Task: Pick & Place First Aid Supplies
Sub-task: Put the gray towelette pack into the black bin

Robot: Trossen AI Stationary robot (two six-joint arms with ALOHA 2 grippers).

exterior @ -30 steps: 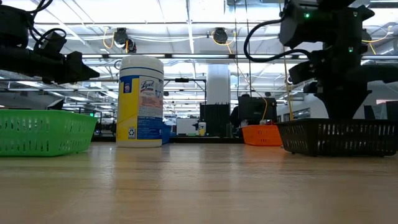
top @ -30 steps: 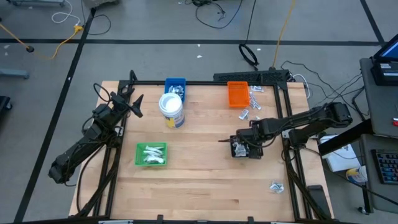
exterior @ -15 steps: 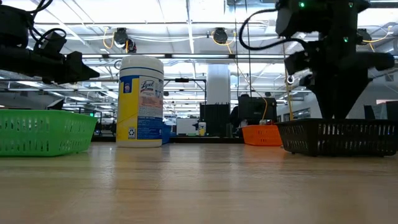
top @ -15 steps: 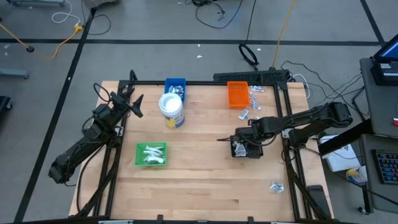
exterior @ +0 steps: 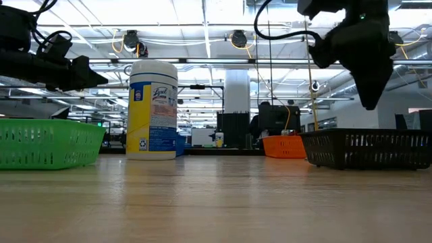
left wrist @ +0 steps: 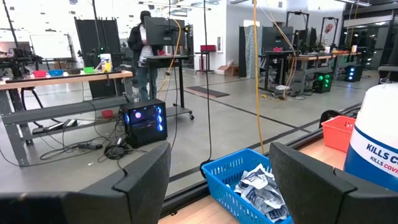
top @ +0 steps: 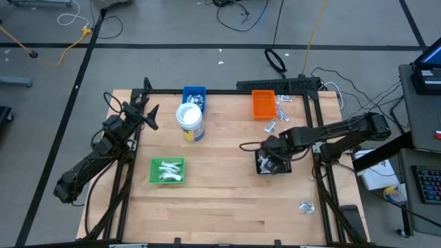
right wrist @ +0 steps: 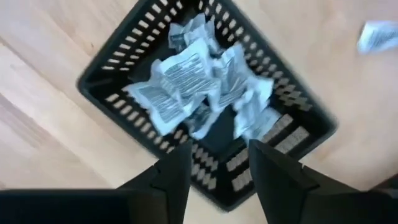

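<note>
**Sorting partway done, loose packets left**

Packets (right wrist: 186, 87) lie heaped in the black basket (top: 270, 165); more sit in the green tray (top: 168, 170) and blue tray (left wrist: 249, 186). Loose ones remain beside the orange tray (top: 262, 104) and one near the table's (top: 220, 207) front right edge (top: 305, 204). Right gripper (right wrist: 214, 165) hangs just above the black basket, fingers parted, holding nothing. Left gripper (left wrist: 217, 180) waits at the far left edge, fingers spread wide, empty. White tub (top: 189, 121) stands by the blue tray. Judged: roughly midway.

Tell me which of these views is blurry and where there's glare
Right wrist view: motion blur smears the black basket and its packets. Low view: bright ceiling lights wash out the background behind the tub. High view: evenly lit, sharp.
</note>
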